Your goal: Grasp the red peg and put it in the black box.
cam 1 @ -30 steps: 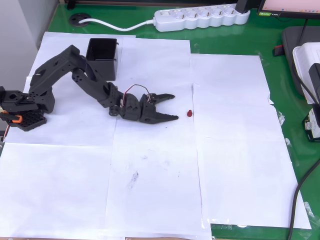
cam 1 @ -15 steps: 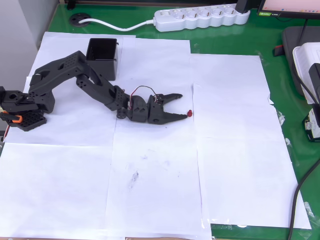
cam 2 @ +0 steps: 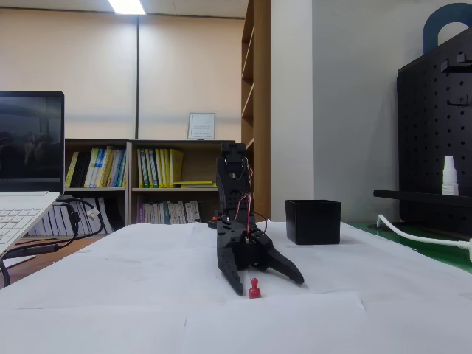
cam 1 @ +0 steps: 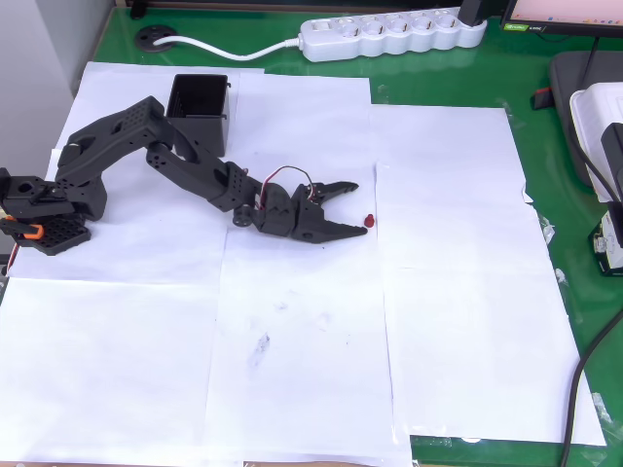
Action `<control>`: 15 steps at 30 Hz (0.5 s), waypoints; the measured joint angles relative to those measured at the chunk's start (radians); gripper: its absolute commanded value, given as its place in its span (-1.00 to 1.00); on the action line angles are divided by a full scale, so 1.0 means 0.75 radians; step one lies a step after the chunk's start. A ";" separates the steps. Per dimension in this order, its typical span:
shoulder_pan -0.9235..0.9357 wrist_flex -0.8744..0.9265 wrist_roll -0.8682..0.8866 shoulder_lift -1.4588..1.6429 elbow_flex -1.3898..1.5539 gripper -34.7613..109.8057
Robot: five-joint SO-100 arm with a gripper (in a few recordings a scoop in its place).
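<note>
The red peg (cam 1: 368, 221) stands upright on the white paper, seen as a tiny red pin (cam 2: 254, 288) in the fixed view. My black gripper (cam 1: 361, 208) is open and low over the paper, its two fingertips (cam 1: 360, 231) spread just left of the peg in the overhead view. The nearer fingertip almost touches the peg; I cannot tell if there is contact. In the fixed view the gripper (cam 2: 266, 283) straddles the peg from behind. The black box (cam 1: 199, 112) stands at the back left by the arm's base, and appears at right (cam 2: 313, 221) in the fixed view.
White paper sheets (cam 1: 458, 292) cover a green table. A white power strip (cam 1: 394, 33) and cable lie along the far edge. The robot base (cam 1: 39, 209) sits at left. A laptop (cam 2: 26, 177) is at the fixed view's left; devices (cam 1: 594, 117) crowd the overhead right edge.
The arm stretched rightward across the paper, bringing the open gripper from a short distance away right up to the red peg. The peg has stayed put.
</note>
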 measured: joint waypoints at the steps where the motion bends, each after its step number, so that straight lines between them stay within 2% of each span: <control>1: 0.000 0.002 -0.002 0.010 0.016 -0.01; 15: 0.000 0.002 -0.002 0.072 0.098 -0.01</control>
